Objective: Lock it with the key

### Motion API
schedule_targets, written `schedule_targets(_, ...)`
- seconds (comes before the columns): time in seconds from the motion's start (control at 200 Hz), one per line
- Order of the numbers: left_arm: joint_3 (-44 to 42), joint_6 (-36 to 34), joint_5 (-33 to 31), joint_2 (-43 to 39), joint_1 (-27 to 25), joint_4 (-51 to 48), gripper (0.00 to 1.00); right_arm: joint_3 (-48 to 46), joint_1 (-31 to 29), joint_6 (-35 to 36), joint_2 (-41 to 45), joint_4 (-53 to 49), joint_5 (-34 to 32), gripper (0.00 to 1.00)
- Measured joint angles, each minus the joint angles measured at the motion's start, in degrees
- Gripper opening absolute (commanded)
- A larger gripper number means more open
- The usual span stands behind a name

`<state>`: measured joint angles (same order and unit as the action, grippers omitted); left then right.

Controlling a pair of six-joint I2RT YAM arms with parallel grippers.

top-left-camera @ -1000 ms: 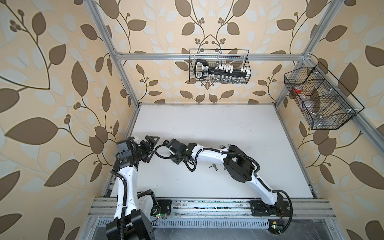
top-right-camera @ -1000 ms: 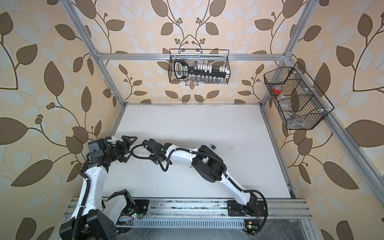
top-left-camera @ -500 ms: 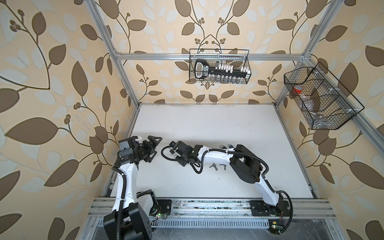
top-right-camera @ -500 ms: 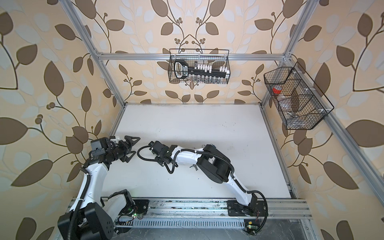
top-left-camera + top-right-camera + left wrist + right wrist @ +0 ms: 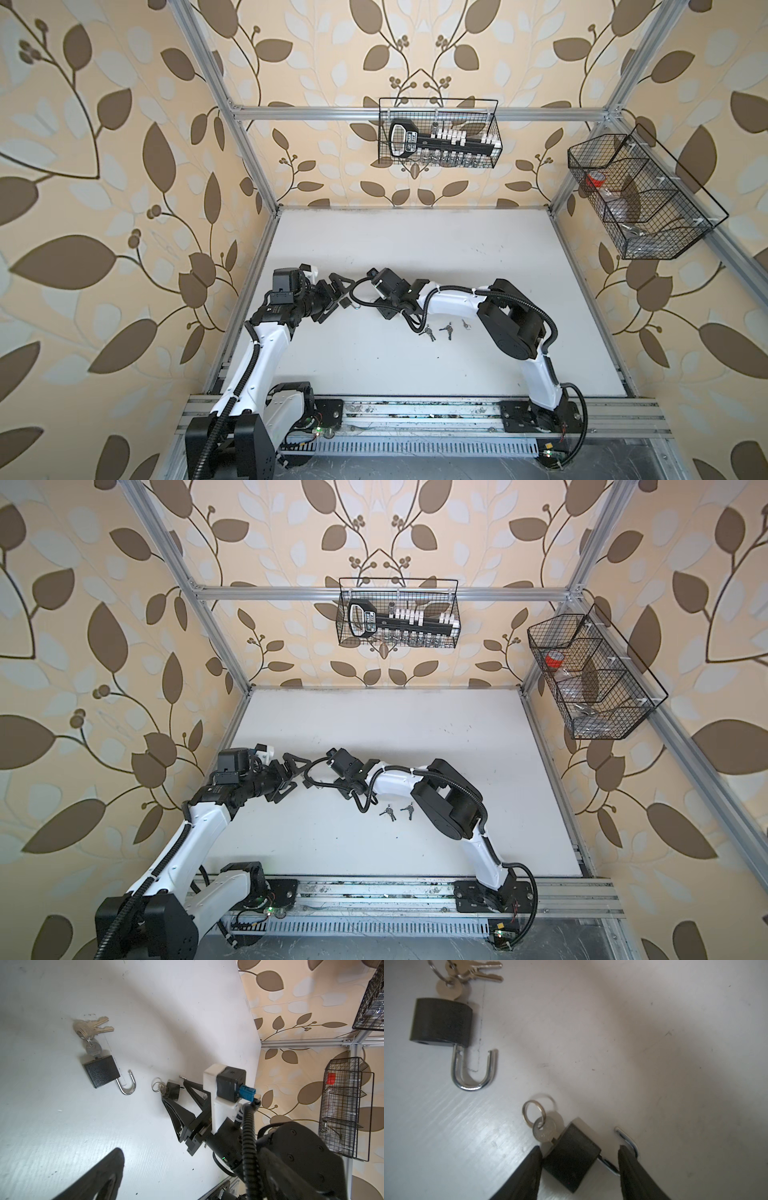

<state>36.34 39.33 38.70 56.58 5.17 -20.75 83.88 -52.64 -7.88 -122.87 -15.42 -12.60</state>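
Observation:
A small black padlock [image 5: 572, 1155] lies on the white table with its shackle [image 5: 626, 1140] swung open. A silver key [image 5: 544, 1130] on a ring [image 5: 534, 1112] sits in its keyhole. My right gripper [image 5: 579, 1152] is open and straddles this padlock: one finger rests by a corner of the body, the other stands over the shackle, clear of the body. The left wrist view shows the same gripper [image 5: 176, 1088] and padlock [image 5: 173, 1091]. In both top views my left gripper [image 5: 341, 296] [image 5: 296, 776] is open and empty, just left of the right wrist.
A larger black padlock [image 5: 440, 1021] [image 5: 101, 1074] lies nearby, shackle open, with a bunch of keys [image 5: 467, 972] in it. Loose keys [image 5: 428, 332] [image 5: 390, 812] lie under the right arm. Wire baskets hang on the back wall [image 5: 438, 133] and right wall [image 5: 640, 199].
The right arm has drawn back to the right, taking its wrist with it. The left gripper has followed to the right, staying open.

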Motion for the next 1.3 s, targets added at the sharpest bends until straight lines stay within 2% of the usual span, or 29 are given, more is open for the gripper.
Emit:
schedule_targets(0.125, 0.00, 0.00, -0.15, 0.28, 0.00, 0.04, 0.99, 0.59, 0.00, 1.20, 0.00, -0.92, -1.99, 0.78)
schedule_targets(0.425, 0.00, 0.00, -0.20, 0.31, -0.02, 0.02, 0.99, 1.38, -0.04, 2.14, -0.17, -2.60, -5.01, 0.78)
schedule_targets(0.605, 0.00, -0.09, -0.33, 1.01, -0.76, 0.02, 0.99, -2.43, 1.09, 1.49, 2.25, -1.42, -4.74, 0.79)
schedule_targets(0.92, 0.22, -0.66, -3.41, 2.21, -7.08, -0.50, 0.99, -6.21, 8.55, -0.72, 4.44, 0.61, 1.51, 0.78)
schedule_targets(1.085, 0.37, -0.74, -5.07, 2.36, -7.69, -1.01, 0.99, -8.61, 10.56, -1.38, 5.86, 1.99, 5.88, 0.76)
schedule_targets(1.175, 0.42, -0.26, -4.66, 2.29, -5.60, -0.83, 0.99, -12.33, 10.49, -1.84, 8.70, 3.54, 7.65, 0.75)
schedule_targets(1.3, -0.13, 1.46, -1.40, 2.29, 1.66, 1.81, 0.99, -16.35, 9.68, -2.82, 13.09, 6.82, 9.29, 0.73)
